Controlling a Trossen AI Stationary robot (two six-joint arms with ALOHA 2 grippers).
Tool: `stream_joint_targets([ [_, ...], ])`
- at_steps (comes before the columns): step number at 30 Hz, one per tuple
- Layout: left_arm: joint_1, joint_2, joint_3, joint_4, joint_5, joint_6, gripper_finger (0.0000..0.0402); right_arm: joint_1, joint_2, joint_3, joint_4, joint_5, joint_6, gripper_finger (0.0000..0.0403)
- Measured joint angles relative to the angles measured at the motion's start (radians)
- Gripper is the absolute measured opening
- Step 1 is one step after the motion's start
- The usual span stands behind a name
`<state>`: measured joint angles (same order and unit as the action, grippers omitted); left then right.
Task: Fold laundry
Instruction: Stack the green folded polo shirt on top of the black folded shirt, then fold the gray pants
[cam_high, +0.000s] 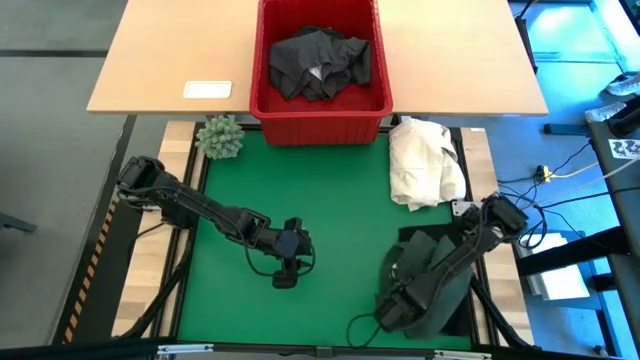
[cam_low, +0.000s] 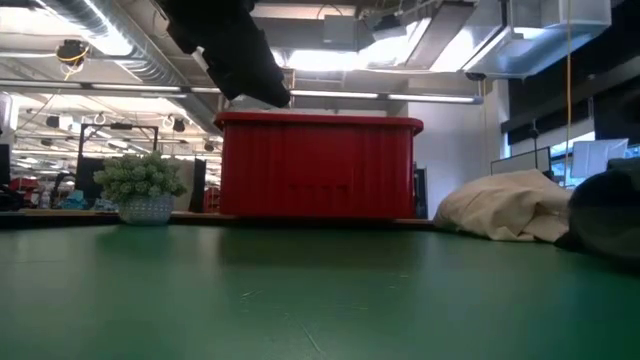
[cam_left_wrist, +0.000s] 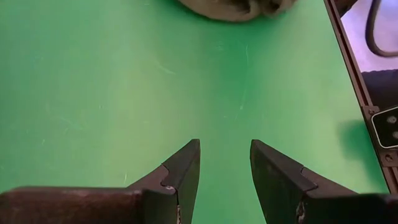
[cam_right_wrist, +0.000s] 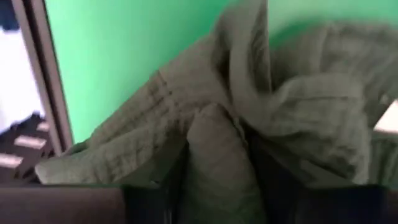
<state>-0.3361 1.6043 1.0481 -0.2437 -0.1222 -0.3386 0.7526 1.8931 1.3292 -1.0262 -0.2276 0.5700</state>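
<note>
Bench (cam_high: 330, 215) covered by a green mat, seen from above, with a pale wooden table (cam_high: 150, 60) behind it. At far left on that table lies a small white card (cam_high: 207, 89); a small potted plant (cam_high: 220, 137) stands at the mat's back left corner. The left gripper (cam_high: 285, 277) hangs over bare mat left of centre, its jaws parted with nothing between them, as the left wrist view shows (cam_left_wrist: 224, 168). Open green surface lies all around it, clear to the front edge and across the middle of the mat. At centre back, a red plastic basket (cam_high: 320, 105) sits against the mat's rear edge and holds a crumpled dark garment (cam_high: 320, 62). Just right of the basket, a cream-white cloth heap (cam_high: 425, 165) lies on the mat's back right part. At front right, a dark green garment (cam_high: 430, 290) lies bunched near the mat's right and front edges. The right gripper (cam_high: 392, 312) is down on it; in the right wrist view a fold of the cloth (cam_right_wrist: 217, 155) stands between its jaws (cam_right_wrist: 214, 180), which are pressed in on that fold. Black frame rails border the mat on both sides.
</note>
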Motion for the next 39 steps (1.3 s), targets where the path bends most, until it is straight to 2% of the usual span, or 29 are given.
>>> stream_joint_targets([
  [7, -0.005, 0.0, 0.0, 0.0, -0.008, 0.0, 0.0135, 0.081, -0.031, 0.0, -0.017, -0.09, 0.08, 0.0159],
  [12, -0.005, 0.0, 0.0, 0.001, -0.023, 0.0, 0.0135, 0.118, -0.09, 0.0, -0.058, -0.099, 0.168, 0.0159],
  [16, -0.005, 0.0, 0.0, 0.001, -0.023, 0.0, 0.0135, 0.118, -0.111, 0.0, -0.012, 0.047, 0.181, 0.0159],
  [20, -0.005, 0.0, 0.0, 0.006, -0.026, 0.0, 0.0135, 0.078, -0.111, 0.0, 0.12, 0.162, 0.122, 0.0159],
  [24, -0.005, 0.0, 0.0, 0.006, -0.017, 0.0, 0.0135, 0.045, -0.113, 0.0, 0.235, 0.194, 0.066, 0.0159],
  [29, -0.01, 0.0, 0.0, 0.0, -0.015, 0.0, 0.0135, 0.017, -0.146, 0.0, 0.258, 0.22, 0.05, 0.0159],
  [32, -0.012, 0.0, 0.0, 0.002, -0.019, 0.003, 0.0135, 0.014, -0.192, 0.0, 0.219, 0.329, 0.047, 0.0159],
  [36, -0.014, -0.038, -0.002, 0.009, -0.03, 0.039, 0.0135, 0.016, -0.283, -0.001, 0.185, 0.54, 0.027, 0.0159],
  [39, -0.014, -0.105, -0.001, 0.013, -0.088, 0.087, 0.0135, 0.025, -0.375, -0.024, 0.225, 0.661, -0.026, 0.0159],
])
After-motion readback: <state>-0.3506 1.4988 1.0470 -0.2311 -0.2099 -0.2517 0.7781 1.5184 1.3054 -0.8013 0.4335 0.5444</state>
